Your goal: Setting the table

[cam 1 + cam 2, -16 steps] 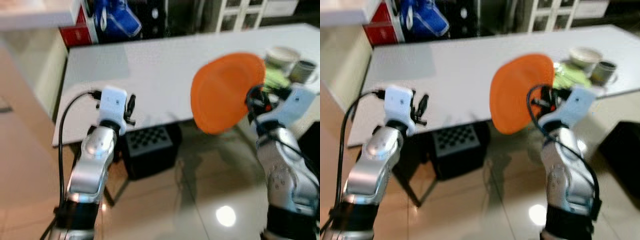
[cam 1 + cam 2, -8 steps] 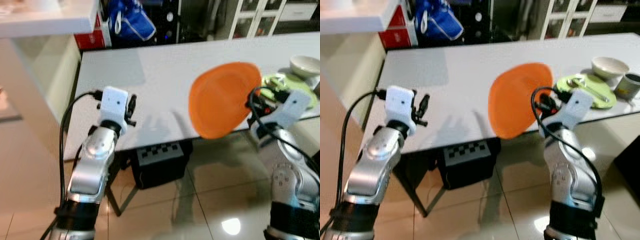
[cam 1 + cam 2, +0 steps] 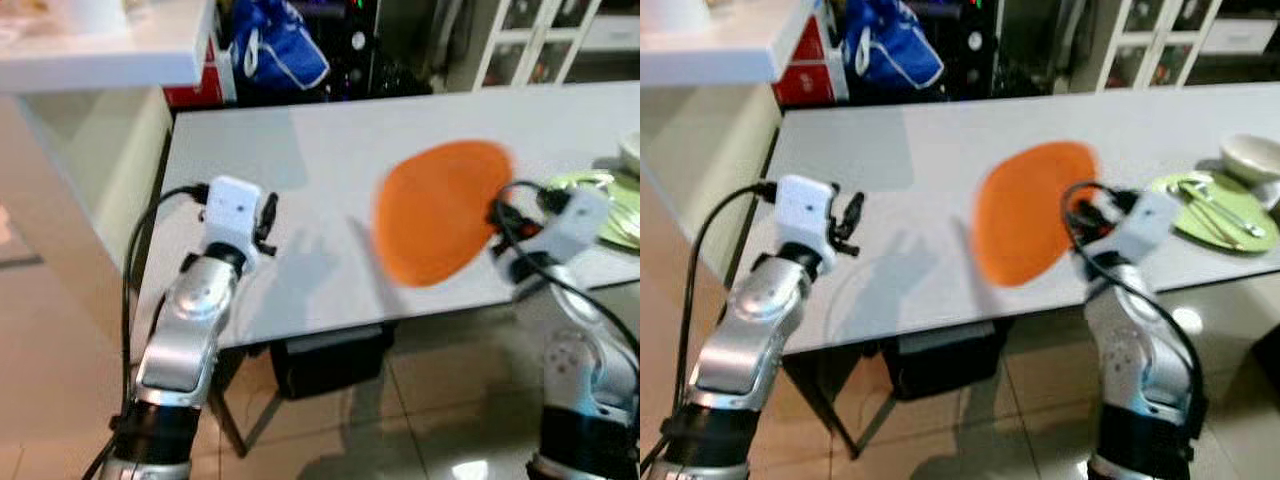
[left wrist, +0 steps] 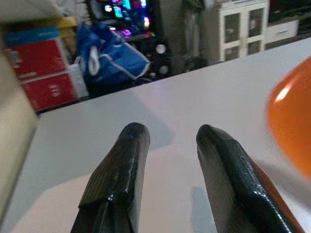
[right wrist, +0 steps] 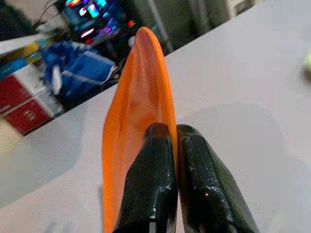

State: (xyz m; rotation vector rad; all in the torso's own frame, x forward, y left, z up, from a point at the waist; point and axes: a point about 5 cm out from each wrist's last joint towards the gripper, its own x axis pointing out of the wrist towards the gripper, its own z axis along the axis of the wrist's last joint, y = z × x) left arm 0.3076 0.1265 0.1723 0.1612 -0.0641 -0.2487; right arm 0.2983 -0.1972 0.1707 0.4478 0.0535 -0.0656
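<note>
Your orange plate (image 5: pixel 138 111) now hangs farther over the table (image 3: pixel 300 150), on edge, right gripper (image 5: pixel 176 145) pinching its rim; left gripper (image 4: pixel 170 138) gapes empty.

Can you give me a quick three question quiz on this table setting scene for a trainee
1. True or false: the right gripper is shut on the edge of the orange plate.
2. What is the left gripper holding? A) a spoon B) nothing C) a cup
3. Fill in: the green plate lies on the white table to the robot's ____ of the orange plate.

Key: 1 true. 2 B; its fingers are apart, with bare table between them. 3 right.
</note>
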